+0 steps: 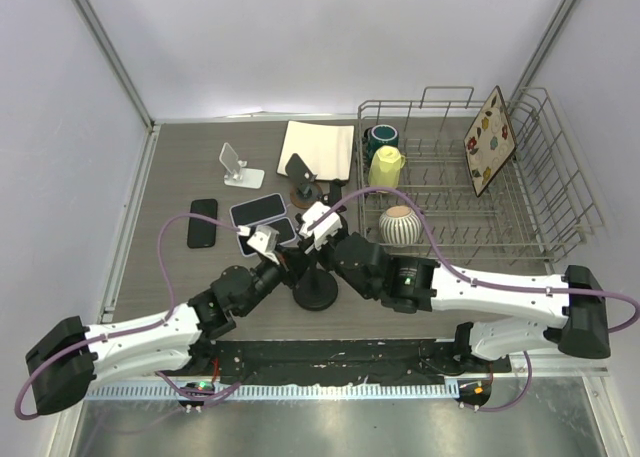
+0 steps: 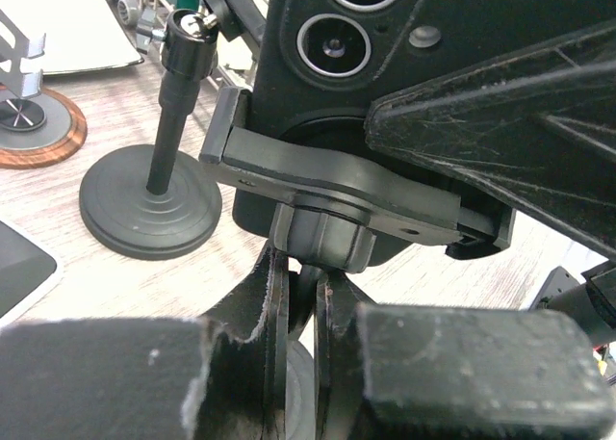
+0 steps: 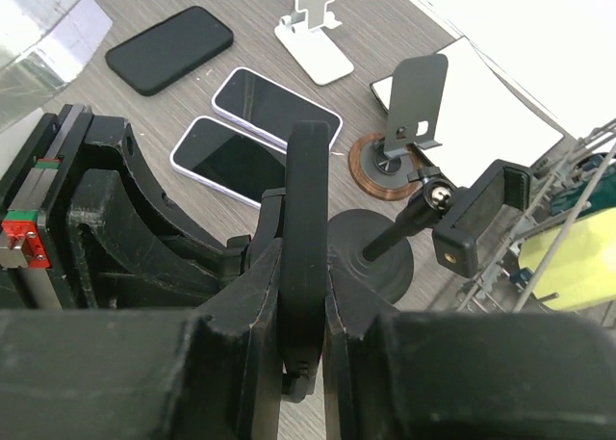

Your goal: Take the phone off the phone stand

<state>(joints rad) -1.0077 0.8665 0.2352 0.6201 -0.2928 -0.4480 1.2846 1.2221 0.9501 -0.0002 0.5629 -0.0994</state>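
A black phone (image 2: 385,36) sits in the clamp (image 2: 337,185) of a black phone stand, whose round base (image 1: 315,295) is at the table's middle. My left gripper (image 2: 306,286) is shut on the stand's neck just under the clamp. My right gripper (image 3: 306,267) is shut on the phone (image 3: 308,180), seen edge-on, one finger on each face. In the top view both grippers, left (image 1: 288,265) and right (image 1: 308,245), meet over the stand and hide the phone.
A second black stand (image 3: 371,257) with an empty clamp stands just beyond. A wood-based stand (image 1: 303,192), a white stand (image 1: 240,167), several loose phones (image 1: 258,212) and a white notebook (image 1: 318,147) lie behind. A dish rack (image 1: 545,192) with cups fills the right.
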